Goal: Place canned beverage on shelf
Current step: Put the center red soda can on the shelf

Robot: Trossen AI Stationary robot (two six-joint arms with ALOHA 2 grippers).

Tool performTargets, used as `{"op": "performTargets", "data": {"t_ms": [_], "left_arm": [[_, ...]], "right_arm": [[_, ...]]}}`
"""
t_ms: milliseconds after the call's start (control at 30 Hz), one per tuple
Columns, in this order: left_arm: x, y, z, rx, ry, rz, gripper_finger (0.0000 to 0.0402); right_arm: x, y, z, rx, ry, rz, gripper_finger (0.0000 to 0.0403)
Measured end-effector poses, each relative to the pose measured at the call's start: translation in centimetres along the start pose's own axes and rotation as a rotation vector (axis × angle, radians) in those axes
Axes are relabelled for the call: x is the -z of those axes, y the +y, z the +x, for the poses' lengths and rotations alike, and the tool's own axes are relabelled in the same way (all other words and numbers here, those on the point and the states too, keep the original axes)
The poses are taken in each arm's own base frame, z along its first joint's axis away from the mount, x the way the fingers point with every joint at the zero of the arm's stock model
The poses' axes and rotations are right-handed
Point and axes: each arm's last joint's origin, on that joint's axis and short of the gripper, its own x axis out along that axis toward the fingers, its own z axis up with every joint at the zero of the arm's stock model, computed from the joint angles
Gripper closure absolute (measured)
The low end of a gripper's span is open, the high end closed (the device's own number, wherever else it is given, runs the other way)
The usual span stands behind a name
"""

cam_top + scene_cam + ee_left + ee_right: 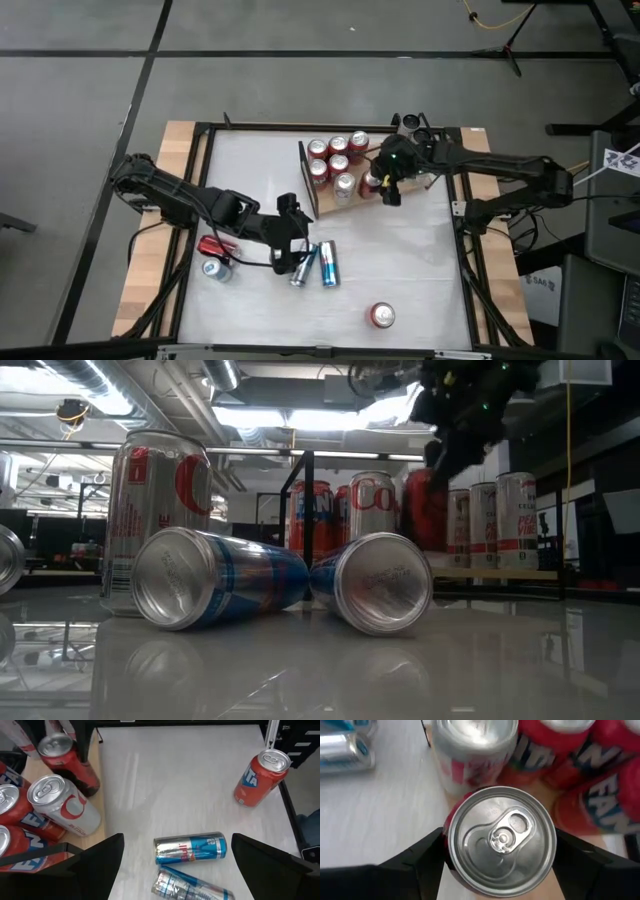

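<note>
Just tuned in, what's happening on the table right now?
The right gripper holds a red can upright at the shelf, beside the cans already standing there. The left gripper hangs open above two blue cans lying on the table. An orange can stands alone near the front edge, and two more cans lie by the left arm.

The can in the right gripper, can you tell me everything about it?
The red can stands upright between the fingers of the right gripper, which close on its sides. Its shiny silver metal top is round, with the pull tab flat and unopened. It sits at the edge of the light wooden shelf, beside a silver and red can and several other red cans. Whether its base touches the shelf cannot be seen.
</note>
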Motion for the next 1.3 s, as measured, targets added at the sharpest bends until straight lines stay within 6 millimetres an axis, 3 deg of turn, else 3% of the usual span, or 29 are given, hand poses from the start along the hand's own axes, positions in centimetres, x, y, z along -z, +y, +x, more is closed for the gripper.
{"op": "performTargets", "data": {"t_ms": [233, 533, 933, 1300], "left_arm": [[-0.05, 0.15, 0.05, -0.004, -0.001, -0.003, 0.0041], [-0.09, 0.25, 0.11, -0.007, -0.002, -0.007, 0.0041], [-0.09, 0.26, 0.11, -0.007, -0.002, -0.007, 0.0041], [-0.08, 0.25, 0.12, -0.007, -0.001, -0.007, 0.0041]], "right_arm": [[0.45, 0.07, 0.89, 0.011, -0.033, -0.009, 0.0111], [0.39, 0.08, 0.89, 0.012, -0.038, -0.028, 0.0106], [0.32, 0.06, 0.85, 0.014, -0.043, -0.03, 0.0061], [0.37, -0.01, 0.86, 0.038, -0.032, -0.029, 0.0061]]}}
